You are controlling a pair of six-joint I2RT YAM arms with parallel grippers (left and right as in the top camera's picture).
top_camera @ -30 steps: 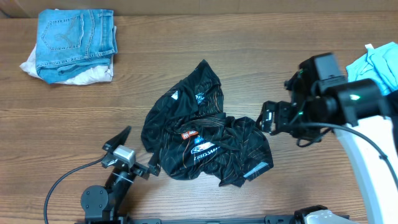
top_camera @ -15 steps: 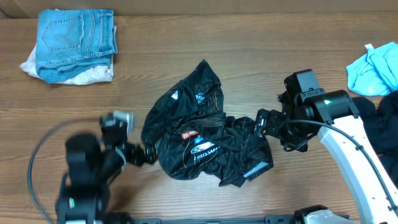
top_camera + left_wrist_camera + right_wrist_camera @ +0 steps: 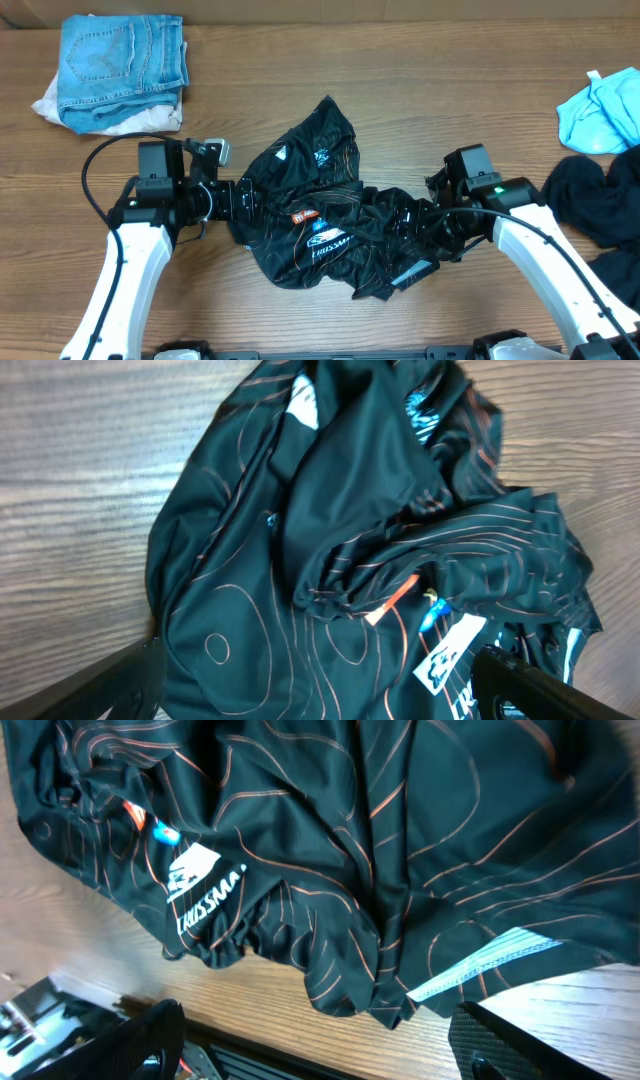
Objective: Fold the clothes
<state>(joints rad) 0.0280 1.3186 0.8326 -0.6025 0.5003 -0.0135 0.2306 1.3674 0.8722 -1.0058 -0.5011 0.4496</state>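
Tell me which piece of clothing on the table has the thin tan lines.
The crumpled black jersey in the middle; the folded jeans, the light blue piece and the plain black piece carry no such lines.

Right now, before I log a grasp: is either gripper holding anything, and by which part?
Nothing is held yet. The left gripper stands open at the left edge of the jersey, and the right gripper is open over its right side.

It looked like a robotics lab bench: a white arm (image 3: 125,270) at lower left, a second arm (image 3: 550,250) at lower right, a loose black cable (image 3: 88,172), a wood-grain table (image 3: 400,80), folded jeans (image 3: 122,55) at upper left
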